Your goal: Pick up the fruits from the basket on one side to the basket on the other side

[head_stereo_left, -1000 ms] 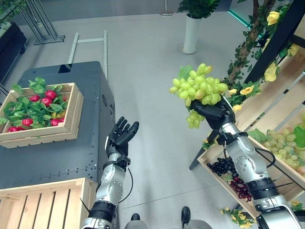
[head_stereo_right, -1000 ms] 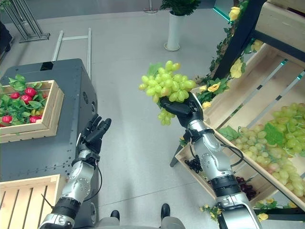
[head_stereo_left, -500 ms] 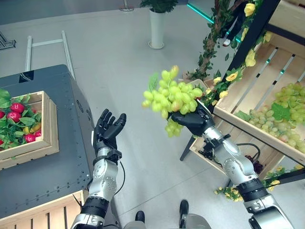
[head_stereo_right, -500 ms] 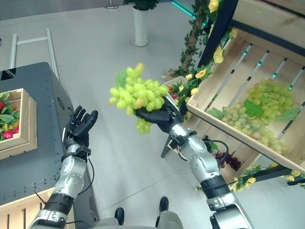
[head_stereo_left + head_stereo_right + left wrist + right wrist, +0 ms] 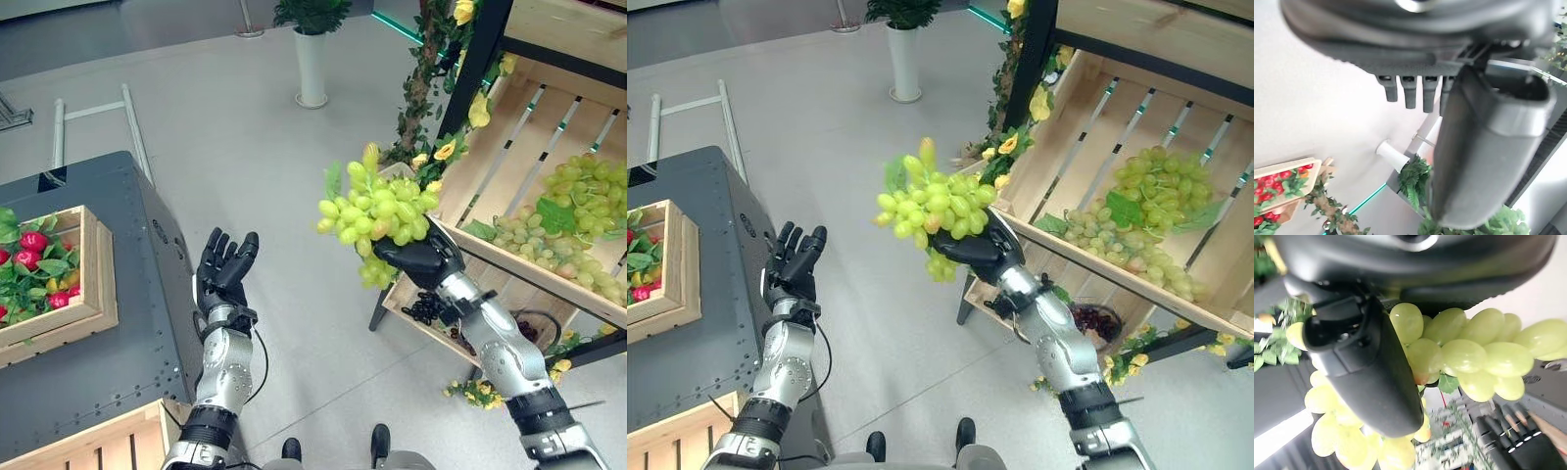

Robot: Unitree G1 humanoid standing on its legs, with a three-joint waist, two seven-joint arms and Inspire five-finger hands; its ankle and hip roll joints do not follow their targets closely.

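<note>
At the right, the stand: a slanted wooden display rack with its green grapes lying against the lower lip, tilted so the fruit shows and can be reached from the front.
Black cabinet: on the robot's left, serving as the table for a wooden crate of red fruit and leaves; a second slatted crate sits at its near corner (I can't say which place is the destination).
Lower tray: under the rack, holding dark grapes.
Green grape bunch: up in the air between rack and cabinet, clear of both, carried from below so the cluster sits on top of the hand and a small cluster hangs beneath.
Right hand: fingers and thumb wrapped round the bunch's underside; its wrist view shows the thumb pressed across the grapes.
Left hand: raised beside the cabinet, fingers straight and spread, holding nothing, perhaps ready to help.
</note>
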